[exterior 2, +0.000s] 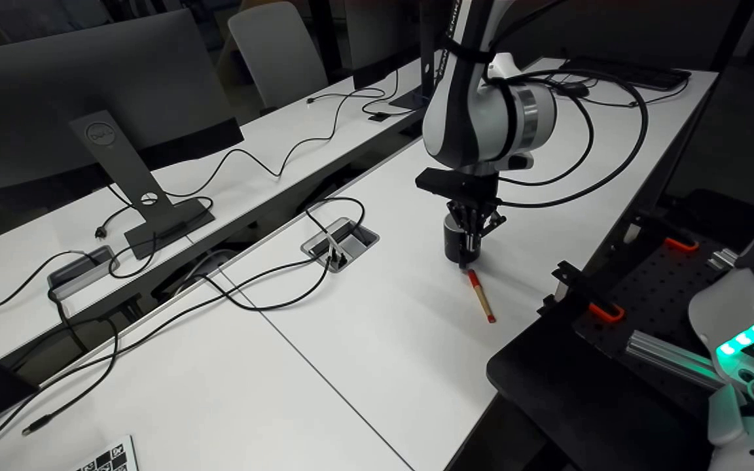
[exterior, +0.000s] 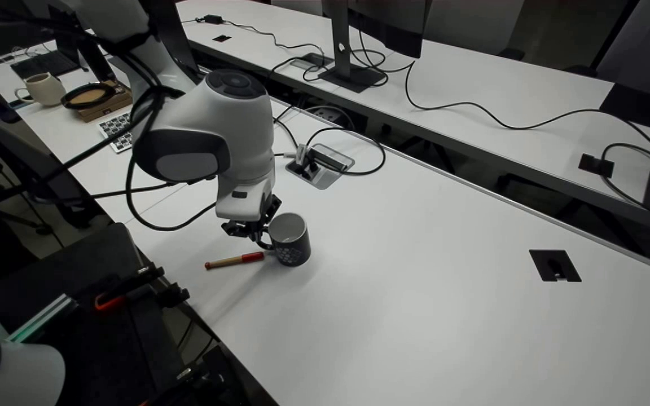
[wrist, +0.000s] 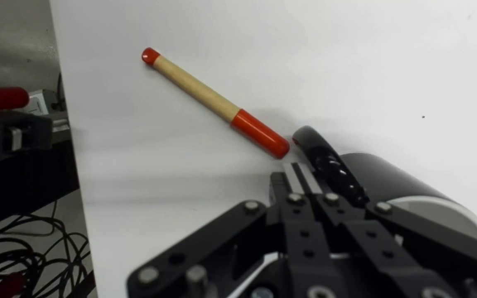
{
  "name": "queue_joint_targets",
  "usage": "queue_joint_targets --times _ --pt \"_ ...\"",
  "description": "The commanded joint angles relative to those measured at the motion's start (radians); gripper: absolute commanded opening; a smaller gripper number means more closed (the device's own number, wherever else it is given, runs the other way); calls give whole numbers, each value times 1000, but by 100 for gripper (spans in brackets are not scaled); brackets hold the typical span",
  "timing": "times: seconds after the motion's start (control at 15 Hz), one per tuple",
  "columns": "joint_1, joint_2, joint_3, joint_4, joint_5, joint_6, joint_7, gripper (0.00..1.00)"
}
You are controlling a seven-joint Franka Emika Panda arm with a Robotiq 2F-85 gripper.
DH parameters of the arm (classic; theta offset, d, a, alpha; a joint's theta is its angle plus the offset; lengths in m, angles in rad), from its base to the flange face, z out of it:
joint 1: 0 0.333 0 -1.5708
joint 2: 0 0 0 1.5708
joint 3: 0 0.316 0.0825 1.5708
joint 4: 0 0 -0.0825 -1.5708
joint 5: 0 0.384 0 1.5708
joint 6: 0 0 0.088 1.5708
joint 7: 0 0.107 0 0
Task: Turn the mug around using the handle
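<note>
Background: a parallel desk row [exterior: 471, 73] stands behind the working desk [exterior: 443, 316]. Robot arm [exterior: 229, 121]: extended over the desk, wrist directed downward. Pincer [wrist: 301, 178]: fingers [wrist: 293, 179] pressed together, or very nearly so, with nothing visible between them; they stand just beside the mug [exterior: 295, 245]. Contact with its handle [wrist: 325, 159] cannot be confirmed.

Mug: upright on the desk, mouth upward, handle directed toward the pincer. Expected handling: rigid, probably glazed ceramic, moderate in weight, smooth enough to slip under a light pinch, and liable to chip if knocked over. It should pivot on its base under modest sideways force; a push near the rim may tip it.

Marker pen [wrist: 215, 103]: flat on the desk, one red end just beside the handle. It may obstruct the turn or roll; keep the swing clear of it.

Handle: glossy dark loop, not pinched. Recommended hold: spread the fingers, straddle the outer bow of the loop, close gently, then rotate the mug about its own vertical axis. Alternatively, the closed fingertips may serve to push the loop round from its flank, provided the force is applied low and slowly.
</note>
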Motion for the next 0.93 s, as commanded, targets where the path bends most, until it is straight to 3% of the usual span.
queue_joint_targets --times 0.0,0.87 --pt "48 -17 -37 0 -42 8 6 0" --pt "103 -23 -86 28 -121 3 2 0"
